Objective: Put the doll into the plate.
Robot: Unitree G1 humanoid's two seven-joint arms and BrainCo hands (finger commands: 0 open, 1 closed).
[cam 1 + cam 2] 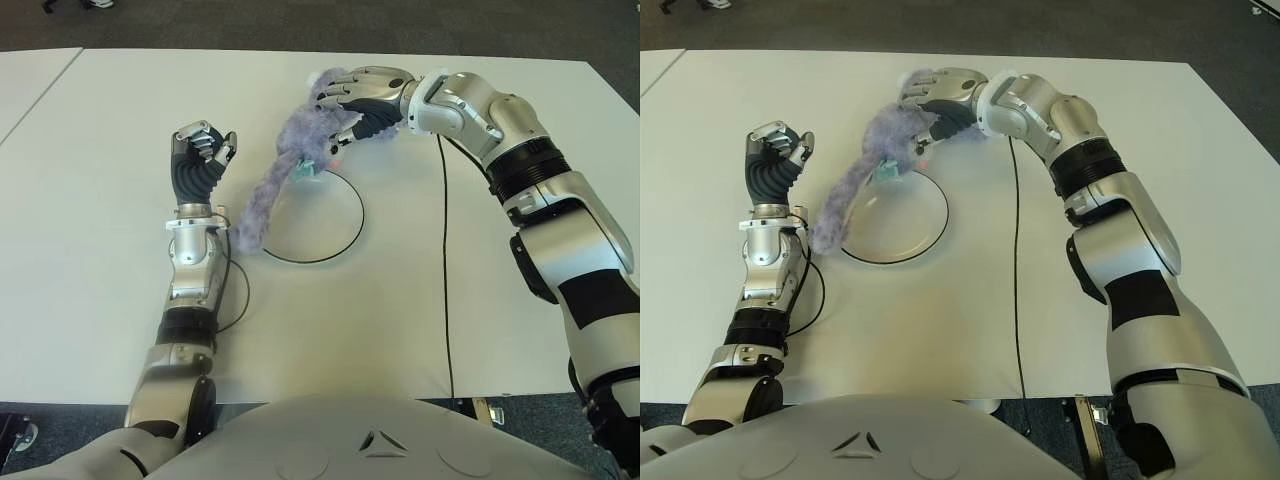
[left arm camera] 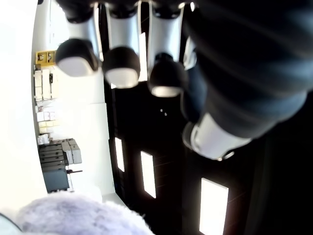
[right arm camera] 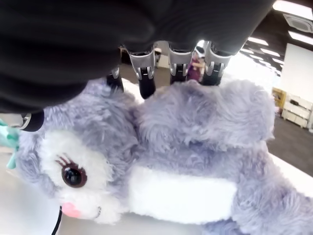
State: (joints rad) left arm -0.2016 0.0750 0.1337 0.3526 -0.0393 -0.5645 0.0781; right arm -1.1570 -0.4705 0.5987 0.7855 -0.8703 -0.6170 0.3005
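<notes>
two hands show over the white table (image 1: pixel 480 330). the right hand (image 1: pixel 358 98) reaches in from the right at the far side of the plate (image 1: pixel 345 240) and has its fingers (image 3: pixel 146 78) open over the doll (image 1: pixel 290 165) at the head end, not yet gripping it. in the right wrist view the fingertips press into the purple fur above the doll's white face, with its dark eye and pink mouth showing below.

the doll is a long, fluffy purple toy with a small teal bow near its neck. it stretches on a slant from the right hand down toward the robot's left, crossing the plate's far-left rim; its lower end sits at the table just beside the left forearm, outside the rim. whether the head end touches the plate or lies just above it cannot be told.

the plate is white with a thin dark rim, near the table's middle, and most of its inside is bare.

the left hand (image 1: pixel 200 155) is held upright to the left of the plate and doll, its fingers (image 2: pixel 120 63) curled in, holding nothing. a bit of purple fur shows at the edge of the left wrist view, apart from the fingers.

a thin black cable (image 1: pixel 445 300) runs across the table to the right of the plate.
</notes>
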